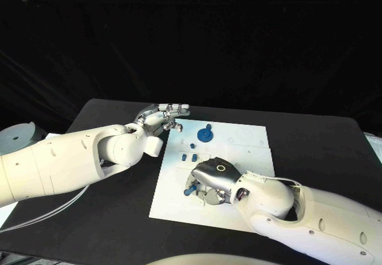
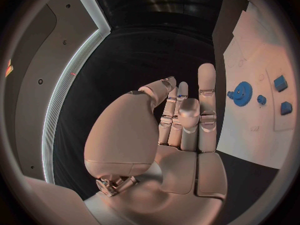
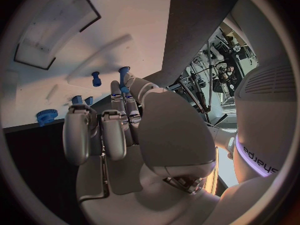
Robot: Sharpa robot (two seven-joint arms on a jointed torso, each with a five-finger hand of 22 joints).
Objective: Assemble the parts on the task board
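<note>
The left robot hand point(image 1: 163, 117) hovers at the far left corner of the white task board point(image 1: 239, 204), over the black surface point(image 1: 95, 221). In the left wrist view, its fingers point(image 2: 206, 92) stand mostly upright and close together, some curled toward the palm; the hand holds nothing.

Just right of that hand, a blue gear point(image 1: 206, 134) lies on the far part of the board, also visible from the left wrist point(image 2: 242, 93). Nearer the middle, two small blue pegs point(image 1: 194, 146) stand side by side, with another small blue part point(image 1: 189, 158) a little farther from the robot.

Farther right and nearer the robot, the right robot hand point(image 1: 216, 179) hangs above the middle of the board, its silver back turned upward and its fingers reaching down toward the plate. A blue pin point(image 1: 190, 191) shows just beside those fingers. From the right wrist, the fingers point(image 3: 114, 130) point toward the board, with one blue part point(image 3: 124, 74) right at the fingertips and another blue peg point(image 3: 96, 78) standing apart from it. This hand seems to be gripping the part.
</note>
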